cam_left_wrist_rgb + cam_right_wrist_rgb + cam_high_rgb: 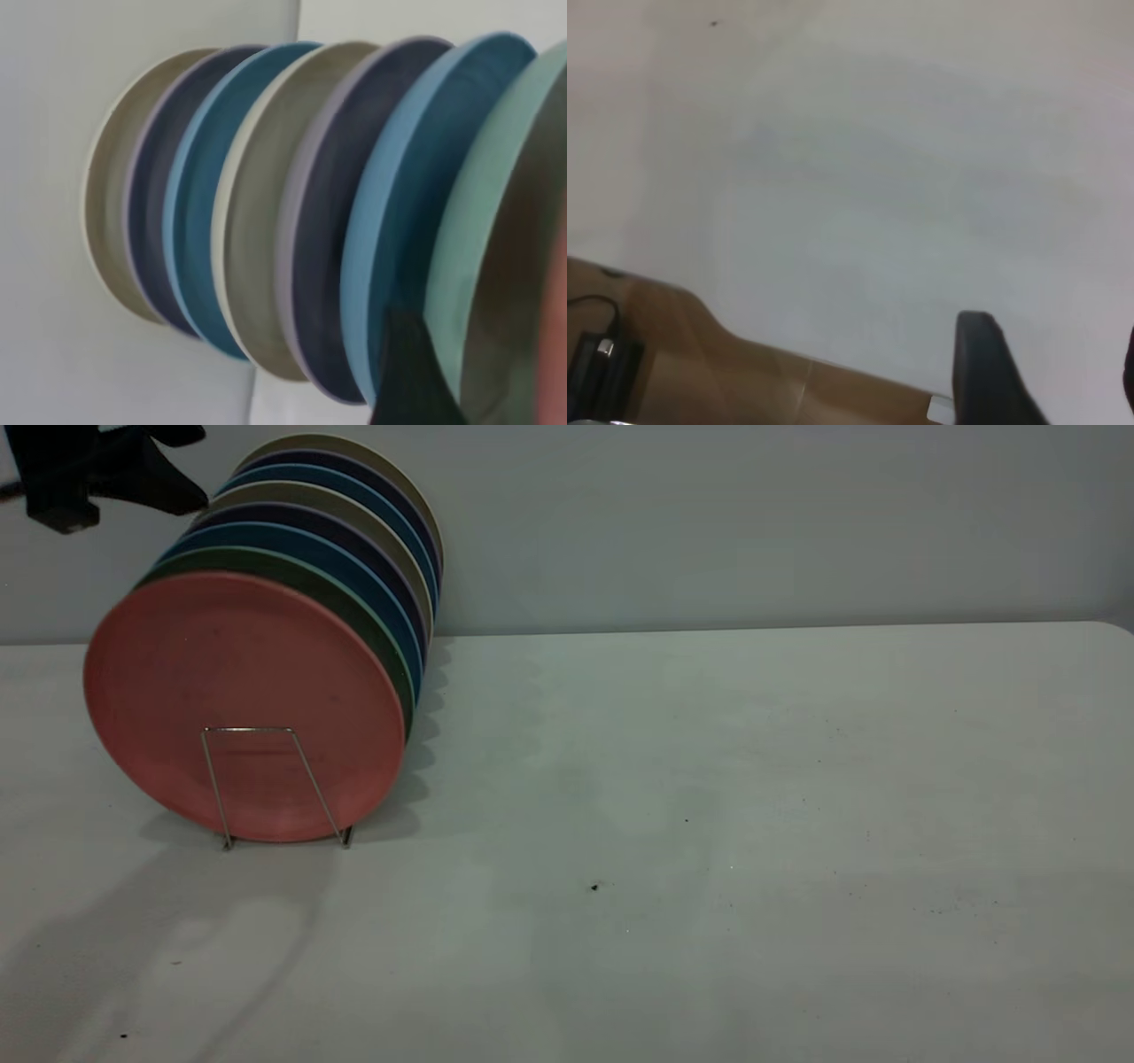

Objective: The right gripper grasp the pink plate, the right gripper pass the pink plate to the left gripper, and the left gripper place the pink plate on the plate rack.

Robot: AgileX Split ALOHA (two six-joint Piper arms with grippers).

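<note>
Pink plate [244, 704] stands upright at front of plate rack [266, 784], other plates [354, 540] behind; placing looks done. Left gripper [133, 478] up above row's left side, clear of plate, holding nothing, finger spacing unclear. Right gripper [1045, 372] over bare table [753, 824], fingers apart

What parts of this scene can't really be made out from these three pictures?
- Plate rack: exterior view, only its front wire loop shows; the pink plate and the stack behind hide the rest.
- Left gripper: exterior view, cut off by the top-left corner, so its fingers can't be judged.
- Right gripper: right wrist view, only dark finger parts show at the picture's edge.
- Rear plates: exterior view, only rims show.
</note>
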